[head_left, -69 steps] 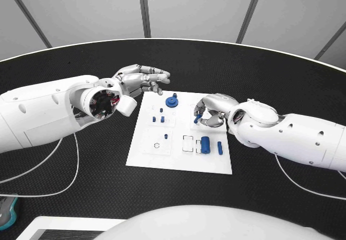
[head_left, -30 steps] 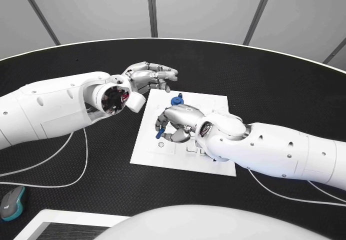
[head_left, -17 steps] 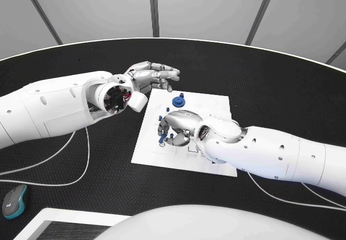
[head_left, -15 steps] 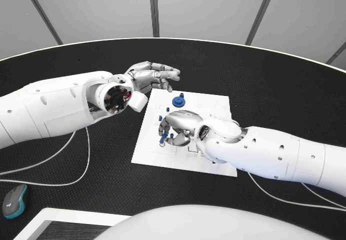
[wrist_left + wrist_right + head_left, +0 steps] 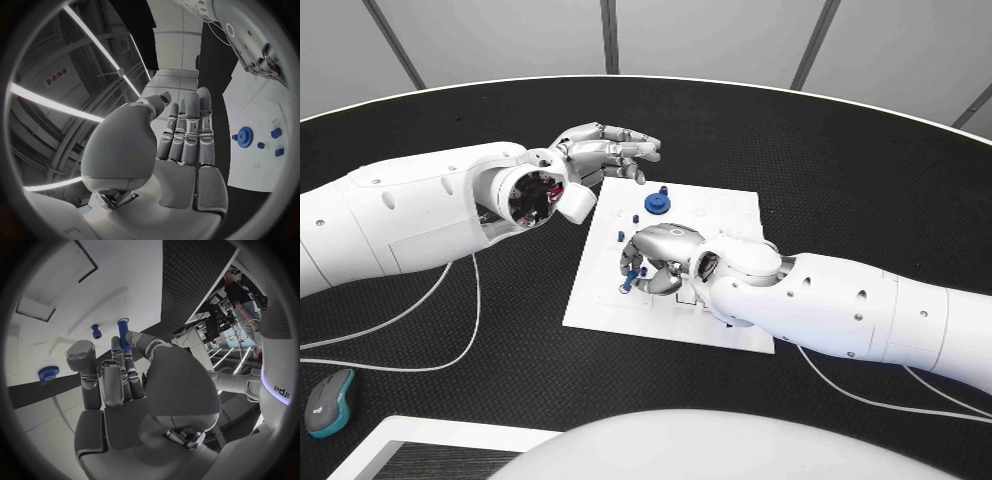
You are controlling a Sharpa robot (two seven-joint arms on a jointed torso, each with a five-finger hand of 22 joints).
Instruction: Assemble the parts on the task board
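Holding: right robot hand (image 5: 658, 258) pinches a small blue peg (image 5: 124, 334) at its fingertips, low over the left half of the task board (image 5: 733, 215).
Left robot hand (image 5: 600, 153): hovers beyond the board's far left corner, fingers loosely apart, grasping nothing.
Blue gear (image 5: 655, 204): stands on the board's far part, between the two hands.
Board: lies mid-bench (image 5: 862, 170).
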